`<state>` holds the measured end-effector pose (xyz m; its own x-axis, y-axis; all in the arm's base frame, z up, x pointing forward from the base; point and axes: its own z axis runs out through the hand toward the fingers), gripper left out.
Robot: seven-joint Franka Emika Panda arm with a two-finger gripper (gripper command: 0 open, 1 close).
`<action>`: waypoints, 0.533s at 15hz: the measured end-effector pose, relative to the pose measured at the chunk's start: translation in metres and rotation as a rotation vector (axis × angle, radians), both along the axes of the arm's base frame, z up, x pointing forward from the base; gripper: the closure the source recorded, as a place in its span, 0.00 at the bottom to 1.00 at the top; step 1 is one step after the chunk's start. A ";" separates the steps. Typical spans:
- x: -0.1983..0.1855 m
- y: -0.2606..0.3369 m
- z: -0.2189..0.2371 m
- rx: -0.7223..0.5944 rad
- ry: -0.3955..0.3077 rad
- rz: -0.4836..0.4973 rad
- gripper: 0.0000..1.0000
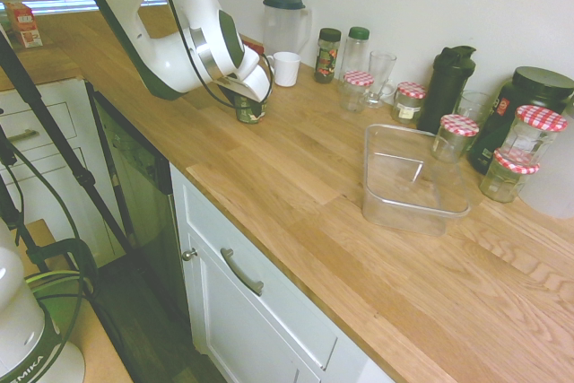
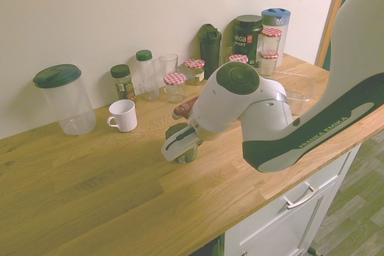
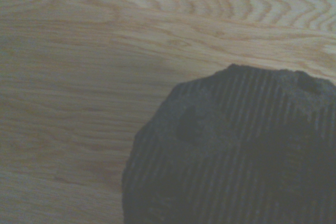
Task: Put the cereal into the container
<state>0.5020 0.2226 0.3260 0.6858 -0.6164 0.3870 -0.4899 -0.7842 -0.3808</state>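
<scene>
Long oak-plank table (image 1: 296, 186) runs along a pale wall, white cupboards below. White Franka arm (image 1: 152, 33) reaches over the table's left part in the 1st ext. view. Large clear rectangular plastic tub (image 1: 413, 181) sits open on the table, well apart from the arm, w/ red-check-lidded glass jars (image 1: 453, 136) just beside it. Clear pitcher w/ dark green lid (image 1: 282, 20) stands at the wall; white mug (image 1: 286, 68) near it. Small dark green cylindrical cereal pot (image 1: 249, 110) stands upright on the table, near the mug, well apart from the tub. Pincer (image 1: 247, 107) is down at the pot, fingers on either side; can't tell if clamped yet. Wrist view: ribbed dark top (image 3: 236, 150) close up, blurred.
</scene>
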 end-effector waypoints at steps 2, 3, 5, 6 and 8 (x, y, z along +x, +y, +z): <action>0.002 -0.005 0.006 0.000 -0.010 -0.016 1.00; 0.006 -0.012 0.014 -0.001 -0.025 -0.033 1.00; 0.019 -0.041 0.043 0.005 -0.078 -0.093 1.00; 0.027 -0.061 0.059 0.001 -0.107 -0.128 1.00; 0.047 -0.118 0.084 -0.019 -0.158 -0.207 1.00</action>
